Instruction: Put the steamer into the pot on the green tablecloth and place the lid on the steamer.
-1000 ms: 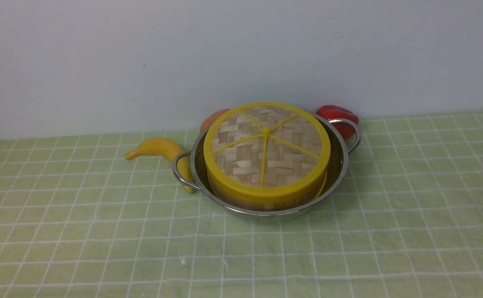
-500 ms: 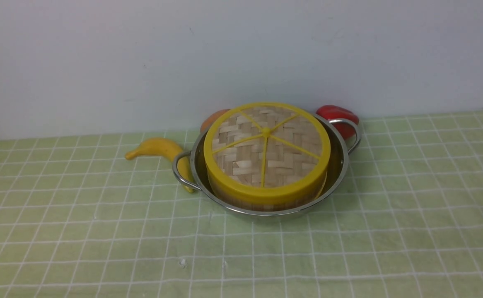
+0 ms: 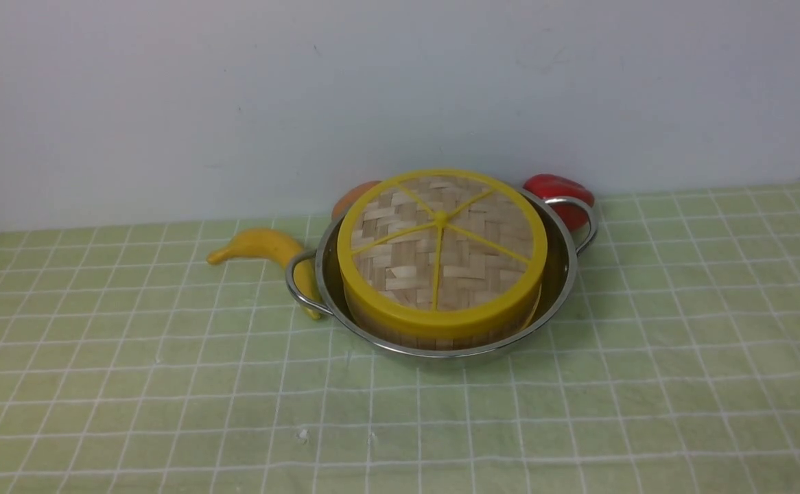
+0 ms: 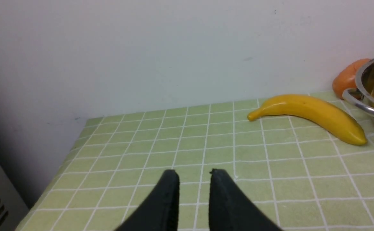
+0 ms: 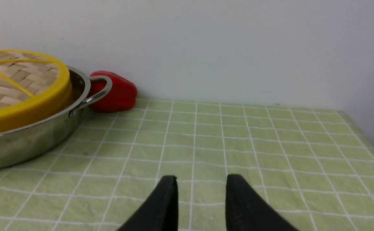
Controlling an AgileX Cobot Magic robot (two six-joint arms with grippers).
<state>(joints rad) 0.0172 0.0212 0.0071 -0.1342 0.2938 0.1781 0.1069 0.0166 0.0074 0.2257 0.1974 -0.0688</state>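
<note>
The steel pot [image 3: 565, 267] stands on the green tablecloth [image 3: 167, 384] near the back wall. The steamer [image 3: 407, 337] sits inside it; only its bamboo wall shows, its contents are hidden. The woven lid [image 3: 441, 240] with yellow rim and spokes lies flat on the steamer. Neither gripper shows in the front view. My left gripper [image 4: 194, 173] is open and empty, low over the cloth, left of the pot [image 4: 363, 107]. My right gripper [image 5: 202, 177] is open and empty over the cloth, right of the pot [image 5: 29, 141] and lid [image 5: 13, 86].
A yellow banana [image 3: 263, 245] lies against the pot's left handle, also in the left wrist view [image 4: 309, 112]. A red pepper [image 3: 558, 189] sits behind the right handle. An orange object [image 3: 352, 197] is behind the pot. The white wall is close behind.
</note>
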